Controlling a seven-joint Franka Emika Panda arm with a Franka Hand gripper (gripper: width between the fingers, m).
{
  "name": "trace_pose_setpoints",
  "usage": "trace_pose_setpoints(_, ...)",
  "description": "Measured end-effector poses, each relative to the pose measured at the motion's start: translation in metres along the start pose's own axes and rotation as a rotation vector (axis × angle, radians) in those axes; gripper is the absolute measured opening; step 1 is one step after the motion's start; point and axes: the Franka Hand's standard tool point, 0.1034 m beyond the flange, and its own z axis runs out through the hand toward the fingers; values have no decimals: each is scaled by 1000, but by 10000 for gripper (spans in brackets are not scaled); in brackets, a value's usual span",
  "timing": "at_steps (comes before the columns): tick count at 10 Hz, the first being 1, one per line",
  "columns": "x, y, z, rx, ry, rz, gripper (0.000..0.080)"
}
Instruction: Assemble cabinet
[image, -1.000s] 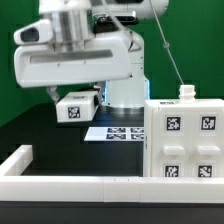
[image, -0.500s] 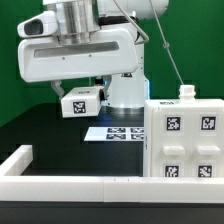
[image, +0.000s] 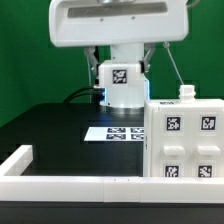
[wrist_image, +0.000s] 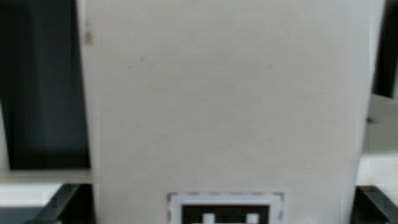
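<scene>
The gripper (image: 120, 72) is clamping the drawer block (image: 121, 76), which is swinging up from ten o'clock to hang at twelve o'clock of the marker board (image: 113, 131). The cabinet (image: 186, 140) is standing at four o'clock, probably awaiting it.

A robotics lab. Behind the pincer (image: 117, 72) hangs a green backdrop (image: 25, 60); below it a black worktop (image: 50, 125) carries the marker board (image: 115, 132).
</scene>
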Motion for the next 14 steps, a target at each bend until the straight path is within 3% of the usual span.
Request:
trace_pose_setpoints(4,-2,2,4,-6,-4,2,553)
trace_pose_setpoints(5,3,-11,1,-33,15,-5,553)
trace_pose_setpoints(6,8,-32,-4,-33,23,-7,553)
trace_pose_setpoints(8,21,-59,-11,-31,40,3,553)
trace_pose_setpoints(10,29,-73,-11,-30,49,4,553)
trace_pose_setpoints(14,26,-90,9,-28,25,6,553)
